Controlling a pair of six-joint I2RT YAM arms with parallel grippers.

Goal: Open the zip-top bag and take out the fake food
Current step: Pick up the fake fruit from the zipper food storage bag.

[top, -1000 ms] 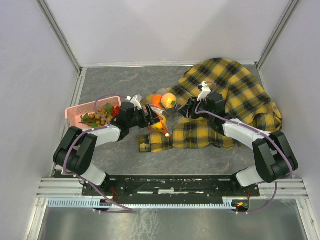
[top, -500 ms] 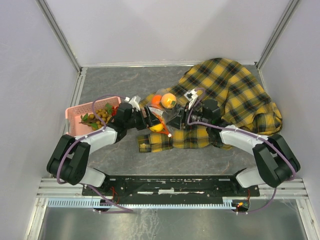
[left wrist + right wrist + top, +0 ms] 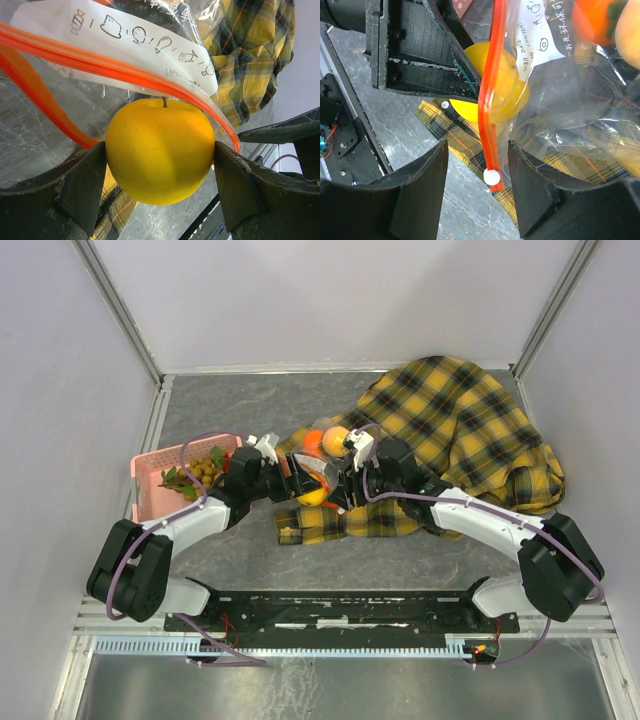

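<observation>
We see our left tool clamping a glossy yellow apple at the mouth of the clear, crinkly zip-top bag; our right tool, jaws apart, straddles its orange zip strip.

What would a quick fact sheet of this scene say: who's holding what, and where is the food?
Bag: clear, unzipped, partly on a plaid cloth
Left jaws: closed on a yellow apple at the bag's mouth
Right jaws: open, astride the orange zip strip
Inside bag: orange fruit
Pink basket: grapes with leaves
</observation>
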